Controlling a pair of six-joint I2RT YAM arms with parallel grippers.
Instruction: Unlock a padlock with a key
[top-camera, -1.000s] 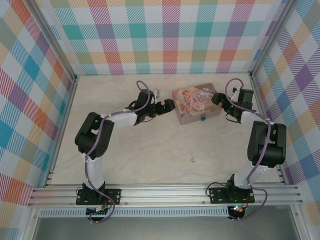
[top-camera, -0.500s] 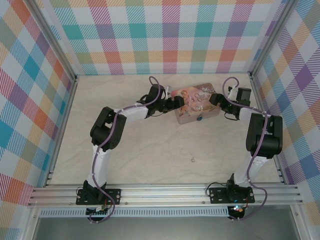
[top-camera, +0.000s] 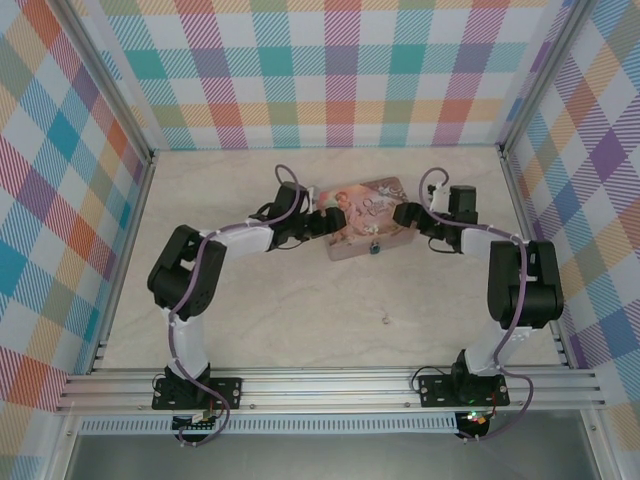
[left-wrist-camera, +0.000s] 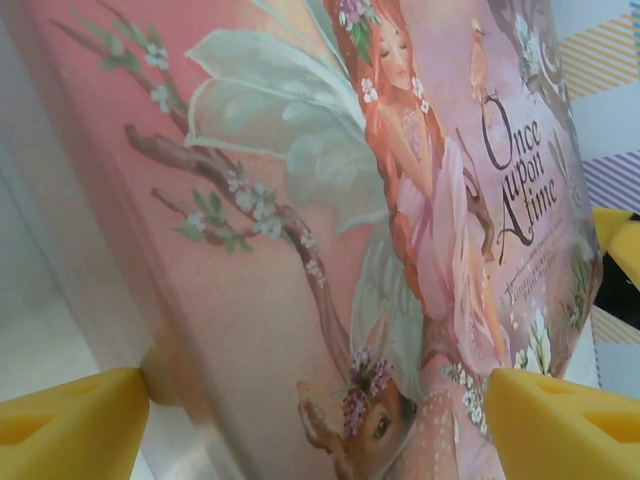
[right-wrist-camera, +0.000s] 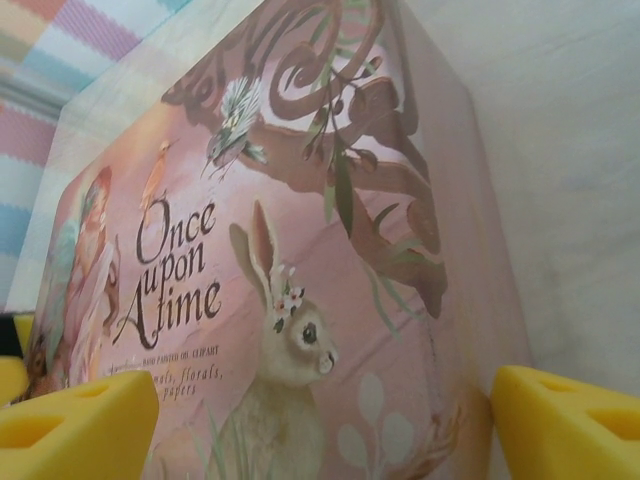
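Padlock (top-camera: 377, 246), a tiny blue thing, sits at the middle of the near long edge of the pink tin (top-camera: 362, 212), against its front wall. Whether its shackle is closed is too small to tell. The tin lies toward the back of the worktop (top-camera: 260, 300), a little skewed, its right end farther back than its left.

The left pincer (top-camera: 325, 222) is at the tin's left end and the right pincer (top-camera: 405, 215) at its right end, the two arms reaching in from either side. In the left wrist view the yellow fingers (left-wrist-camera: 70, 425) stand wide, one on each side of the tin, with the fairy and deer on the lid between them; they are not gripping the tin. In the right wrist view the fingers (right-wrist-camera: 575, 420) likewise stand open, the rabbit and the words "Once upon A time" between them.

The key (top-camera: 385, 320) is a dark speck lying on bare worktop, well apart from the padlock and nearer the arm bases, untouched by either pincer.
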